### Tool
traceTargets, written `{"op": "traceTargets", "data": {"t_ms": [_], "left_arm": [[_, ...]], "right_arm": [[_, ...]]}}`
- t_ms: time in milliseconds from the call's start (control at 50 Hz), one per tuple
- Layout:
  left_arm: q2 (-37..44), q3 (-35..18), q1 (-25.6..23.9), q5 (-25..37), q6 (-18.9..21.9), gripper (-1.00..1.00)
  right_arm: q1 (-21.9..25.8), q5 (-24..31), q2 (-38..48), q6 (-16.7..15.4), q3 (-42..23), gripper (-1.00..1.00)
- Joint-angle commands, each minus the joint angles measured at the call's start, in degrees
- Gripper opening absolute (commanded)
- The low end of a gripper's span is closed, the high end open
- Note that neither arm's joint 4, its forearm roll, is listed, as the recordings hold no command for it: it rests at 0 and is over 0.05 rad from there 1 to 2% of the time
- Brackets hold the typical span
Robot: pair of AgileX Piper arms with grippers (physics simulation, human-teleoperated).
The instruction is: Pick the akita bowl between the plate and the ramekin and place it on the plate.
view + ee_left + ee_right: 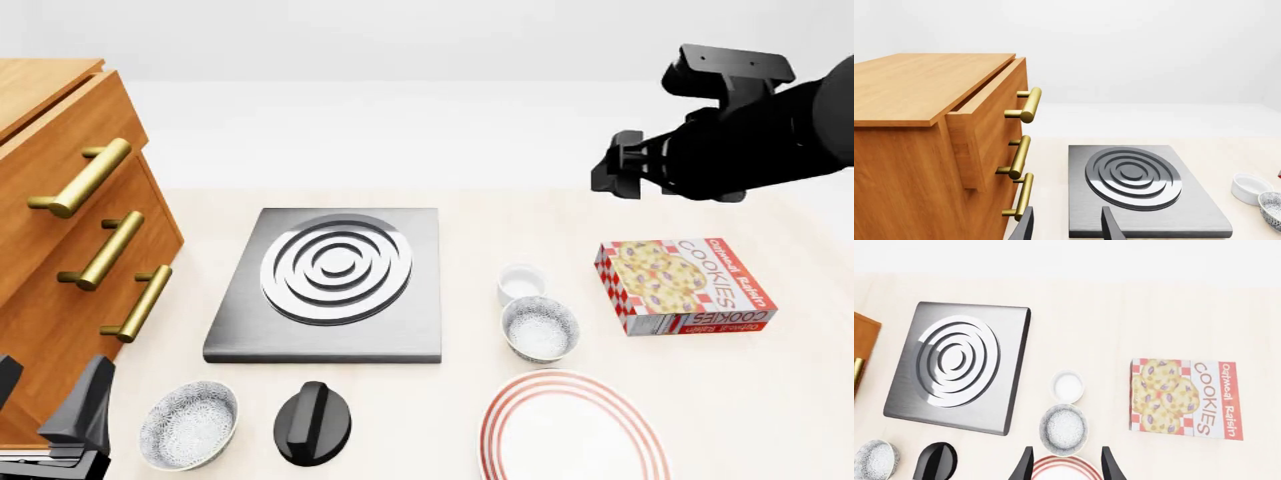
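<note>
The akita bowl (539, 328) sits upright on the table, with the small white ramekin (521, 283) just behind it and the red-ringed plate (571, 425) just in front. In the right wrist view the bowl (1063, 429) lies between the ramekin (1068, 386) and the plate's rim (1054, 465). My right gripper (1066, 467) is open and empty, held high above the table behind these things. My left gripper (47, 395) is open and empty at the near left, by the cabinet. The left wrist view catches the ramekin (1251, 187) and the bowl's edge (1273, 209).
A look-alike bowl (190, 424) and a black knob (314, 422) lie at the near left. A grey burner slab (334, 280) sits mid-table. A cookie box (685, 286) lies right of the ramekin. A wooden drawer cabinet (67, 230) with brass handles stands along the left, its top drawer slightly open.
</note>
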Motion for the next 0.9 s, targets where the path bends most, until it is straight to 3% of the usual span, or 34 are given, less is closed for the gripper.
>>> {"op": "traceTargets", "data": {"t_ms": [20,160,200,400,580,600,680,720,900], "left_arm": [[0.0,0.0,0.0,0.0,0.0,1.00],[0.0,0.0,0.0,0.0,0.0,1.00],[0.0,0.0,0.0,0.0,0.0,1.00],[0.0,0.0,0.0,0.0,0.0,1.00],[0.0,0.0,0.0,0.0,0.0,1.00],[0.0,0.0,0.0,0.0,0.0,1.00],[0.0,0.0,0.0,0.0,0.0,1.00],[0.0,0.0,0.0,0.0,0.0,1.00],[0.0,0.0,0.0,0.0,0.0,1.00]], "right_arm": [[-0.1,-7.9,6.9,1.6,6.4,1.00],[0.4,-11.3,9.2,2.8,8.9,1.00],[-1.2,-12.6,9.0,1.5,9.8,1.00],[-2.0,-16.4,10.9,2.1,13.1,1.00],[-2.1,-20.4,11.5,3.8,18.9,1.00],[-3.5,-21.5,11.2,2.9,20.3,1.00],[-3.5,-22.6,11.9,3.0,21.4,1.00],[-1.3,-23.2,13.4,4.5,21.9,1.00],[-2.4,-27.1,15.4,3.5,24.8,1.00]]}}
